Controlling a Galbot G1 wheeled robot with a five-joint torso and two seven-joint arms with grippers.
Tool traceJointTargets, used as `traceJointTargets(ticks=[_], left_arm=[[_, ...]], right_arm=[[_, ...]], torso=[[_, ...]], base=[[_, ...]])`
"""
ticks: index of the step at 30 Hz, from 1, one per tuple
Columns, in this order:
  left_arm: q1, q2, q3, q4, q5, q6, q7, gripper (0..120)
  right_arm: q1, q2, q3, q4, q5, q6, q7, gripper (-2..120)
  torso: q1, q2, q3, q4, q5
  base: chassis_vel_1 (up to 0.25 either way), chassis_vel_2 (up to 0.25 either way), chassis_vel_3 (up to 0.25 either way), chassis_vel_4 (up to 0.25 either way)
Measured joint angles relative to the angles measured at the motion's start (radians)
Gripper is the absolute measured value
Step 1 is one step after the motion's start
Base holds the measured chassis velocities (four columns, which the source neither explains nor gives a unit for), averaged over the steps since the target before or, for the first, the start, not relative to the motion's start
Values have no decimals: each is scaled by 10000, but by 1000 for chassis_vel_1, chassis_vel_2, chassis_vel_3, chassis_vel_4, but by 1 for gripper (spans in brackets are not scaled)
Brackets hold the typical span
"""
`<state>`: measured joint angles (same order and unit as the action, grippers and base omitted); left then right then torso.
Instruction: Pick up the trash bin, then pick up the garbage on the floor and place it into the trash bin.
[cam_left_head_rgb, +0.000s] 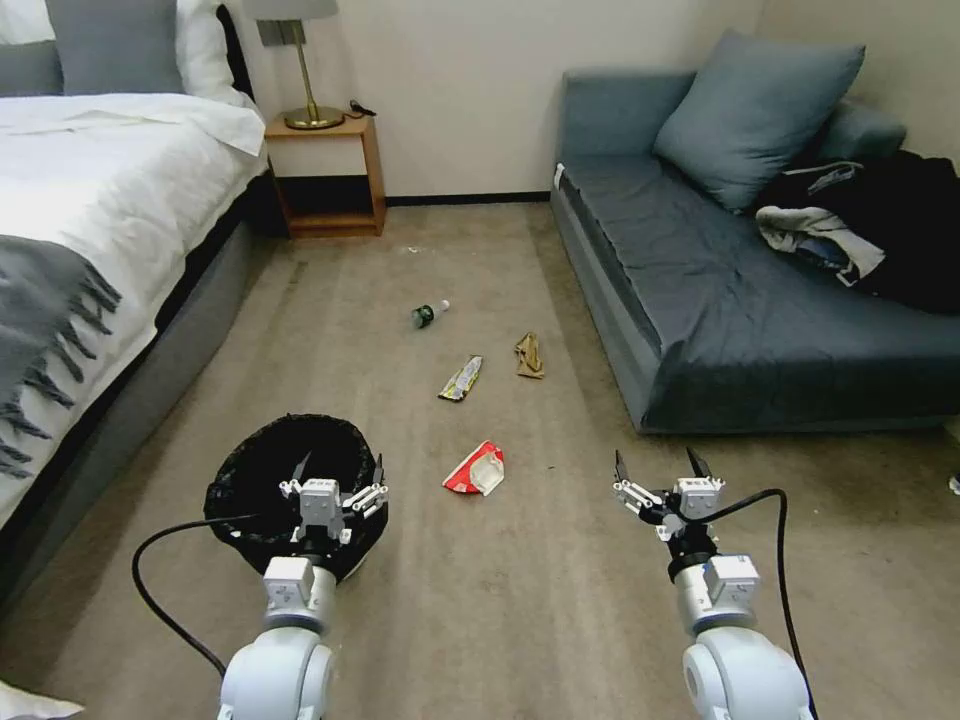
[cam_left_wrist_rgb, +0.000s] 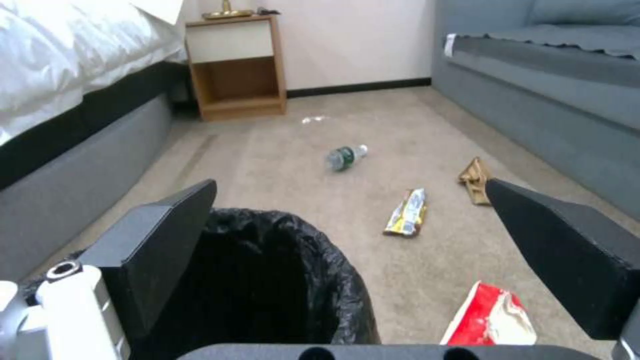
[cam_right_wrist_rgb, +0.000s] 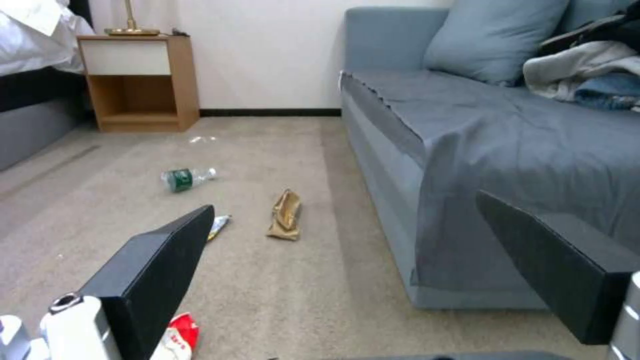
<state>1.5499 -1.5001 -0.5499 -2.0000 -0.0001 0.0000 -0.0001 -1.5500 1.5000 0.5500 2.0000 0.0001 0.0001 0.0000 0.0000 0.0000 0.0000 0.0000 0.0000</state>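
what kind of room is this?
Likely a hotel-style bedroom: a made bed with white linen, a wooden nightstand holding a brass lamp, and a grey sofa across the carpet.

No text, brand, number or sign can be read anywhere. The small clear plastic bottle with a white cap (cam_left_head_rgb: 429, 315), lying on the carpet well ahead of both grippers, has a green label whose print is too small to make out. The flattened red-and-white wrapper (cam_left_head_rgb: 476, 469), between the grippers, shows red marks, unreadable.
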Motion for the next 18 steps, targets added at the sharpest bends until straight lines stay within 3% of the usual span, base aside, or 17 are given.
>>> traceJointTargets(ticks=[18], left_arm=[[0,0,0,0,0,0,0,100]], right_arm=[[0,0,0,0,0,0,0,100]], torso=[[0,0,0,0,0]], base=[[0,0,0,0]])
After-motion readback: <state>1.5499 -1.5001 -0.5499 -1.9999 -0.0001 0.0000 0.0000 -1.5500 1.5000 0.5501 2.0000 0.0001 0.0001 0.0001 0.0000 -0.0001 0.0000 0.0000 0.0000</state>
